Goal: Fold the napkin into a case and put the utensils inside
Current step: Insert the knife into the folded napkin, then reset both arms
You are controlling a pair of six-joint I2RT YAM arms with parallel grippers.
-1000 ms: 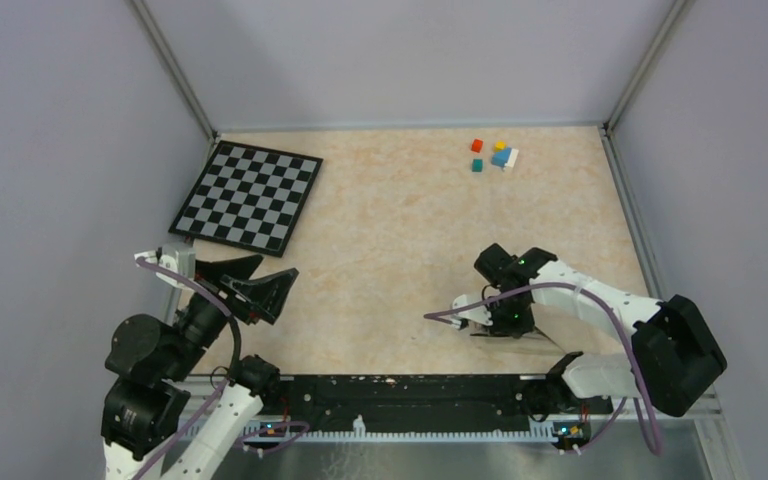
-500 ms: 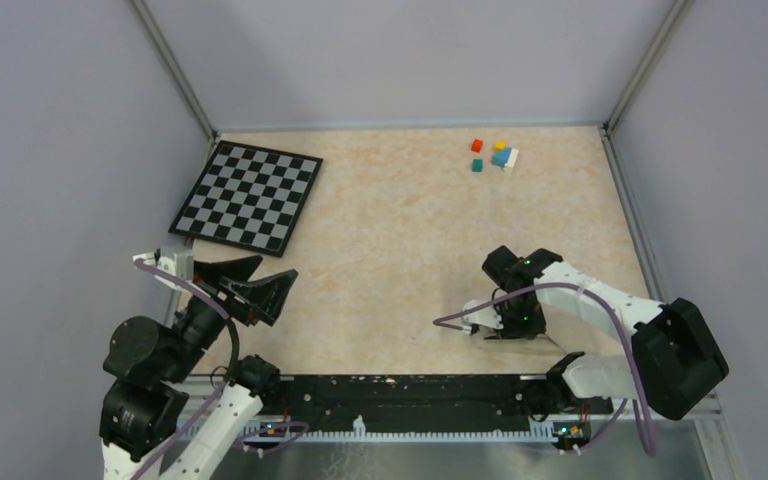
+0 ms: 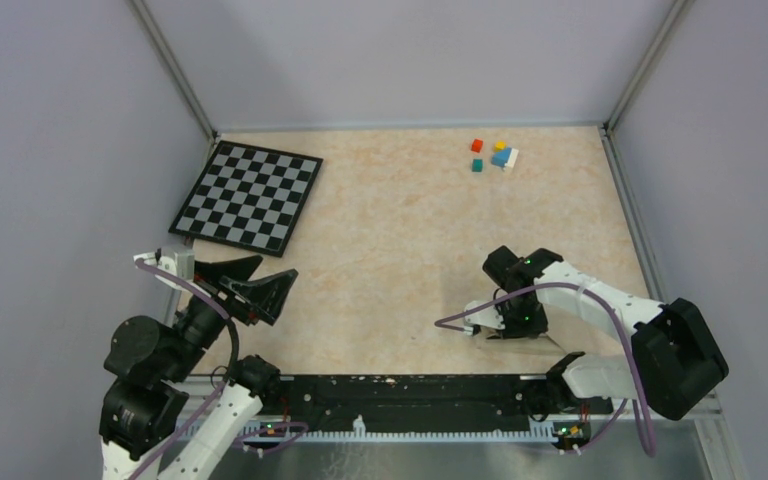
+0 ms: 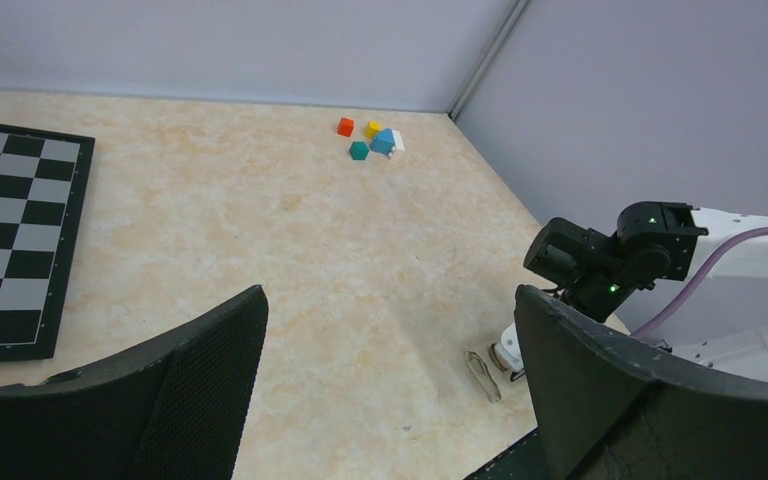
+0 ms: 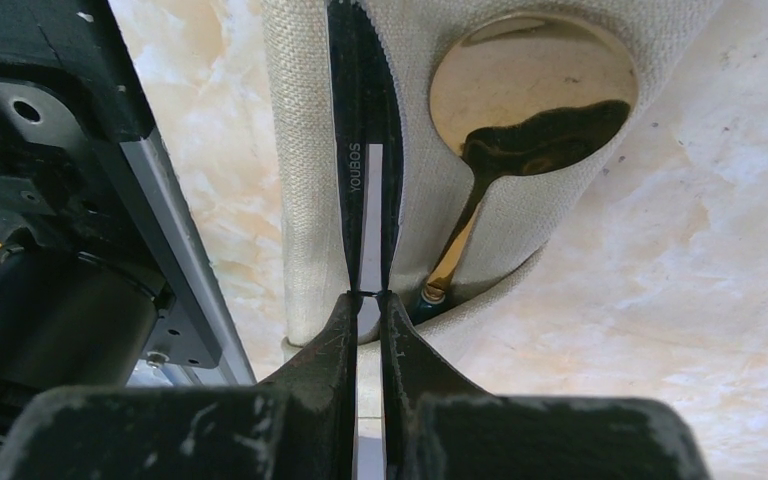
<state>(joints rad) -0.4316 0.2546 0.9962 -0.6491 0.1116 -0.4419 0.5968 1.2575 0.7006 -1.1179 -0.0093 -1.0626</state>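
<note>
The right gripper (image 5: 365,295) is pinched on a dark knife (image 5: 360,120) beside a spoon (image 5: 530,100) on the folded napkin (image 5: 300,150), while the left gripper (image 4: 390,305) gapes wide.

Case (image 5: 305,150): showing plain beige weave.
Checkerboard (image 3: 248,194): showing black-and-white squares.
Cubes (image 3: 501,157): showing red, yellow, blue, teal, white.
Tabletop (image 3: 400,230): showing mottled peach.

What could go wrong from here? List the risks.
1. The right gripper is shut on the knife, which lies on the folded napkin. Pushing could drag and bunch the cloth, since the left gripper is open and far off, pinning nothing.
2. The spoon lies close beside the knife; a sideways slip might knock it out.
3. The napkin sits near the near edge of the table, so a pull could slide it off.
</note>
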